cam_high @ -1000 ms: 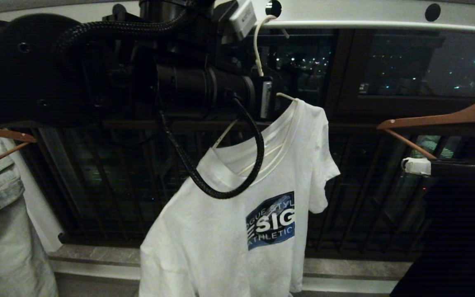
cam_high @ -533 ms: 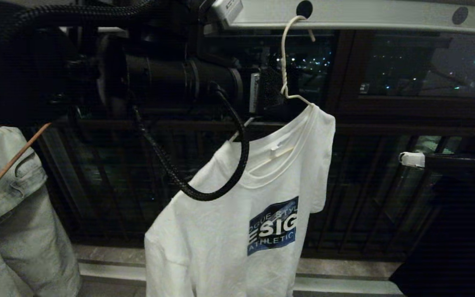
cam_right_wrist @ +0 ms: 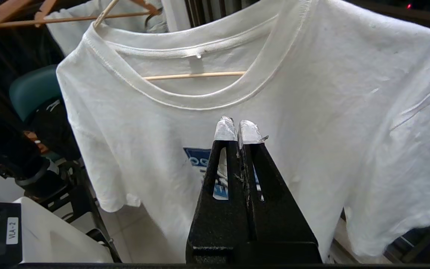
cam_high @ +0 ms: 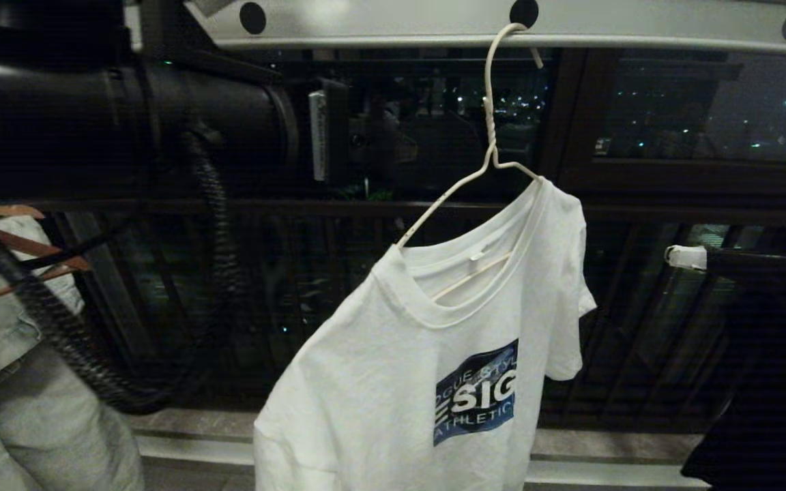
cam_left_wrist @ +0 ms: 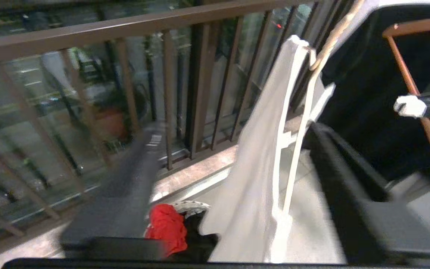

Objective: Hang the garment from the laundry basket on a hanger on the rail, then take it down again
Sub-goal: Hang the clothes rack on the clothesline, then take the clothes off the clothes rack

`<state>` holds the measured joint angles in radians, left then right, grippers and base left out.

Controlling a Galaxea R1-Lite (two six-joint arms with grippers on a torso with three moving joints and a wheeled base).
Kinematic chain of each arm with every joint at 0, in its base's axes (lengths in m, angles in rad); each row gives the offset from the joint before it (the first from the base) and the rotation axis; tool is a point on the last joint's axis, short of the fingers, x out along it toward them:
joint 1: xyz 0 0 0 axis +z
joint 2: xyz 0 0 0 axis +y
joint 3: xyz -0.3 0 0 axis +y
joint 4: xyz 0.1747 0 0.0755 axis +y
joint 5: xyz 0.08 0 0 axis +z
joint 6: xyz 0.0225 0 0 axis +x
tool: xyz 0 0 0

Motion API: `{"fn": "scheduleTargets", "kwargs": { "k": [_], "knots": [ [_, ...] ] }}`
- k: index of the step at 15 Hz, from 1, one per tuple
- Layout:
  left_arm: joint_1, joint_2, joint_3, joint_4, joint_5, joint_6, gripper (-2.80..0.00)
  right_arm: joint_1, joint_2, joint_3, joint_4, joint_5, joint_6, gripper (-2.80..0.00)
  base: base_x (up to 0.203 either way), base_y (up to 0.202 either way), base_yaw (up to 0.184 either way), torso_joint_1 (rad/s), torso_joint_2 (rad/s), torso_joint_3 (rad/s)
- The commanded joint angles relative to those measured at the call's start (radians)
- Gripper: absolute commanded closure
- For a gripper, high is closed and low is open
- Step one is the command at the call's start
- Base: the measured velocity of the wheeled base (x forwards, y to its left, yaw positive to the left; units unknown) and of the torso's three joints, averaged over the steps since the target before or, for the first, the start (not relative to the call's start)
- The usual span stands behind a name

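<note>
Left gripper (cam_left_wrist: 222,194) withdrawn, one garment (cam_high: 420,368) (one hanger (cam_high: 488,136))

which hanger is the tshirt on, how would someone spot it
Find the pale rail with round dark holes running overhead. One hook loops over it: the hanger carrying the white T-shirt. It is thin white wire with a twisted neck, unlike the brown wooden hanger at far left.

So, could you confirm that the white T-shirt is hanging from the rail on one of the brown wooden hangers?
Not quite: the T-shirt hangs from the rail on a thin white wire hanger, as the head view shows.
</note>
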<state>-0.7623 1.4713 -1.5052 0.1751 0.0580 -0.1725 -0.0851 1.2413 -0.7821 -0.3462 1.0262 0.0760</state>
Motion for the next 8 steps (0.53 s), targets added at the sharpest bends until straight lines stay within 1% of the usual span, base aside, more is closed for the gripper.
{"fn": "scheduleTargets", "kwargs": {
  "k": [1,3,4,5,7,8],
  "knots": [
    [0.005,-0.121,0.090,0.002,0.001,-0.001,0.00,-0.002,-0.007,-0.002,-0.003,0.006,0.001,0.00,0.000,0.000,0.000,0.000,0.00,0.000],
    [0.006,-0.187,0.150,0.003,0.003,-0.001,0.00,-0.002,-0.039,0.003,-0.004,0.006,0.001,0.00,0.000,0.000,0.000,0.000,0.00,0.000],
    [0.017,-0.216,0.183,0.003,0.005,-0.001,0.00,-0.001,-0.045,0.013,-0.002,0.006,0.001,0.00,0.000,0.000,0.000,0.000,0.00,0.000],
    [0.052,-0.245,0.209,0.002,0.004,-0.002,0.00,-0.001,-0.042,0.015,0.000,0.006,0.002,0.00,0.000,0.000,0.000,0.000,0.00,0.000],
    [0.066,-0.318,0.281,0.001,0.001,-0.002,0.00,-0.004,-0.042,0.019,0.004,-0.003,0.001,0.00,0.000,0.000,0.000,0.000,0.00,0.000],
    [0.073,-0.355,0.319,0.001,0.001,-0.002,0.00,-0.004,-0.063,0.028,0.004,-0.023,0.001,0.00,0.000,0.000,0.000,0.000,0.00,0.000]
  ]
}}
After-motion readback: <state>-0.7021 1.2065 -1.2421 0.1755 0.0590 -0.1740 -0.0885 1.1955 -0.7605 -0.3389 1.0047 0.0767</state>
